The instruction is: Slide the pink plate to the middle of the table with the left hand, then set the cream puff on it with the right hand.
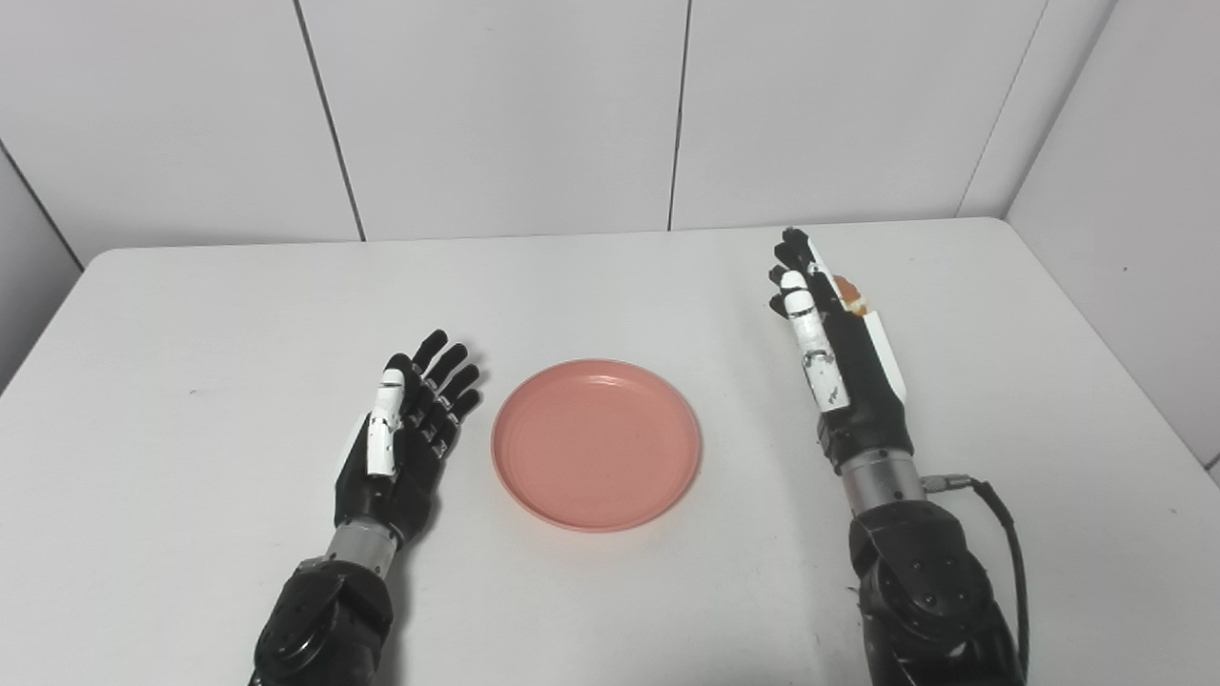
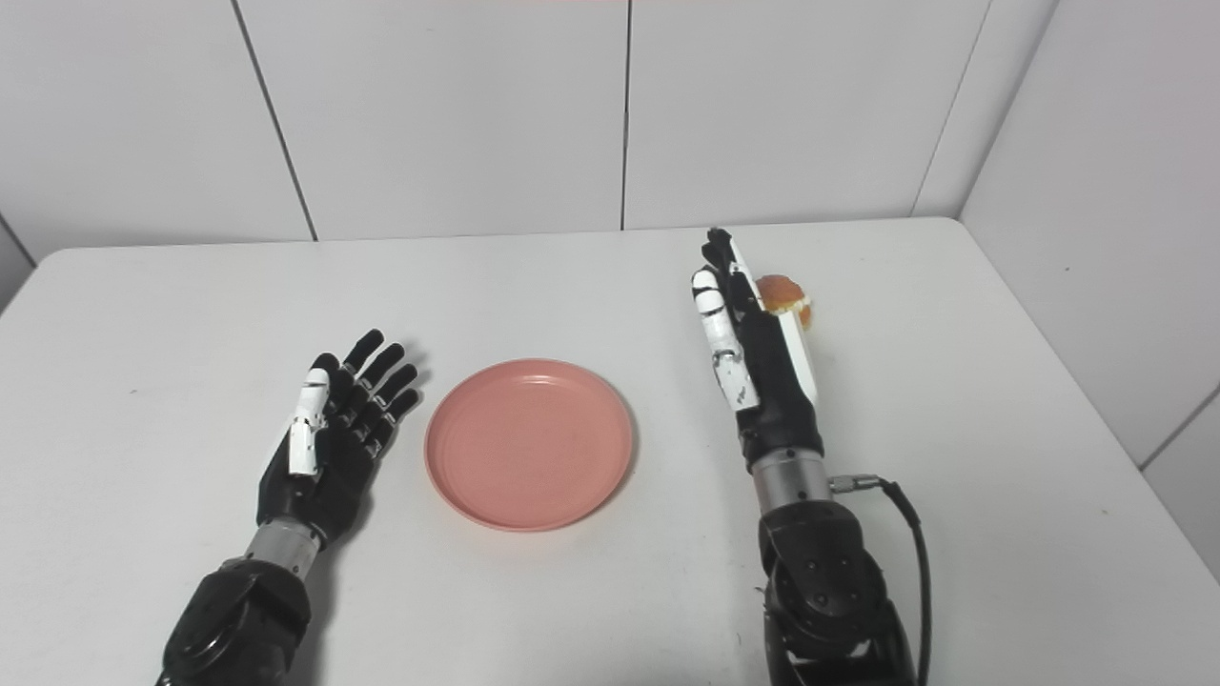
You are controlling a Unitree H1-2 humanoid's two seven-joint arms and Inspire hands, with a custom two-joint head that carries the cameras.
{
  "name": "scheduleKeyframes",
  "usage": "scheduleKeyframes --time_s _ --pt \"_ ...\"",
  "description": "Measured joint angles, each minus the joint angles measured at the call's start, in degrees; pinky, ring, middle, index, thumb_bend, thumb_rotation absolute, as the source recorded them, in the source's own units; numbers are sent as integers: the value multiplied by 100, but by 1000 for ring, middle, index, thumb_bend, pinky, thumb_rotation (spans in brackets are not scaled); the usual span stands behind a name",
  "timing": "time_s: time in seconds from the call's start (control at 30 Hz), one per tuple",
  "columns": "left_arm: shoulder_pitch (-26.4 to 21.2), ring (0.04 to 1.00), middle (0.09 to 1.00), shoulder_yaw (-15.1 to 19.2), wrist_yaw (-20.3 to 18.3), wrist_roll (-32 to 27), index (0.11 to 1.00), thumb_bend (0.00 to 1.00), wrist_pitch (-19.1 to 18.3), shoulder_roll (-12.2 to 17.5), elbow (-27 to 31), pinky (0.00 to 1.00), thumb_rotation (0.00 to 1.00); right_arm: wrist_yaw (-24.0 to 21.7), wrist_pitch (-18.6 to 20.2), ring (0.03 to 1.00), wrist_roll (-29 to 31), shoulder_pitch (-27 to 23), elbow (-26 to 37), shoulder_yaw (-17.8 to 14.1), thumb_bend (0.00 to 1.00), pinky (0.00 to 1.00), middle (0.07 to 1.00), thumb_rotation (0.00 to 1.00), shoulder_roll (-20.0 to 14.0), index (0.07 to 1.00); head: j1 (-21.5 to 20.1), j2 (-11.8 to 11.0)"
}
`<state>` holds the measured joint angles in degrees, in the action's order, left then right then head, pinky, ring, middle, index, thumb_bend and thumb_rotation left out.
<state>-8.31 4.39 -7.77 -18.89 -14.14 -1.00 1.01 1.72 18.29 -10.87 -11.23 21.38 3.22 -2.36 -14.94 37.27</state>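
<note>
The pink plate point(image 2: 529, 443) sits mid-surface. The cream puff point(image 2: 783, 294) lies beside the right hand point(image 2: 753, 353), toward the far right edge. Both hands, the left hand point(image 2: 334, 433) too, are spread and empty. Curl the fingers gently around the puff; avoid crushing.

Round pink plate point(image 1: 596, 444), shallow with a raised rim, lying flat and empty on the white table point(image 1: 191, 314), just to the right of the open left hand point(image 1: 412, 419) without touching it, well to the left of the right hand point(image 2: 748, 333). Small golden-brown cream puff point(image 2: 783, 294), mostly hidden, sitting right behind the upright right hand.
</note>
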Motion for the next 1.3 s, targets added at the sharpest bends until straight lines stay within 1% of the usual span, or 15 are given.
scheduleKeyframes --time_s 0.07,0.13,0.27,0.33,0.37,0.43,0.47,0.6,0.67,0.73,0.87,0.9,1.03,1.2,1.3 --pt "48 929 932 -6 -5 63 910 367 87 24 -1 958 1000 -1 85 922 -290 -103 8 5 326 886 938 1000 -159 946 -79 -35" --pt "71 929 932 -8 -45 90 910 366 240 76 -62 958 1000 -33 252 925 -555 -224 13 25 339 888 942 1000 -335 948 -149 -70" --pt "85 937 936 -7 -243 125 917 381 598 235 -283 969 999 -127 353 905 -888 -410 -20 62 367 816 936 989 -582 944 -255 -123" --pt "86 934 933 -8 -301 133 916 390 742 323 -386 963 984 -182 356 893 -1124 -553 -128 112 394 767 936 951 -765 940 -299 -141" --pt "91 929 928 -8 -319 134 912 391 807 356 -414 955 974 -217 361 888 -1244 -608 -144 125 421 761 932 937 -840 934 -299 -150" --pt "112 919 914 -5 -362 137 893 395 899 420 -453 941 927 -252 379 901 -1574 -772 -197 172 500 797 939 908 -1032 925 -334 -176" --pt "116 918 913 -3 -362 148 892 395 922 432 -463 941 924 -278 385 903 -1710 -847 -250 178 509 801 939 903 -1123 923 -334 -176" --pt "135 904 900 1 -360 184 880 394 962 439 -469 921 908 -359 428 890 -2119 -1126 -430 168 662 786 920 788 -1446 887 -378 -176" --pt "141 905 898 0 -361 185 880 395 985 446 -471 929 904 -413 460 886 -2247 -1227 -548 165 710 776 920 749 -1545 894 -361 -167" --pt "148 909 899 1 -363 182 881 399 1005 447 -479 932 902 -602 499 885 -2384 -1310 -631 210 748 772 924 727 -1666 903 -361 -167" --pt "166 917 905 0 -393 165 886 392 1044 471 -485 942 925 -1039 734 887 -2725 -1533 -865 348 825 765 939 673 -1964 926 -361 -158" --pt "172 913 902 -2 -397 164 884 387 1046 483 -484 938 927 -1098 786 884 -2786 -1585 -954 335 834 755 940 649 -2003 929 -361 -132" --pt "188 907 897 -1 -399 164 877 386 1061 506 -475 932 916 -1280 863 896 -3006 -1691 -1169 287 869 751 956 627 -2036 950 -343 -132" --pt "208 909 900 -3 -399 170 881 393 1081 526 -461 939 924 -1887 879 934 -3448 -1850 -1595 173 909 781 981 602 -2012 977 -387 -150" --pt "240 906 897 -13 -399 171 879 391 1081 565 -432 934 928 -2024 883 934 -3674 -1932 -1830 156 917 788 977 594 -1991 974 -387 -150"
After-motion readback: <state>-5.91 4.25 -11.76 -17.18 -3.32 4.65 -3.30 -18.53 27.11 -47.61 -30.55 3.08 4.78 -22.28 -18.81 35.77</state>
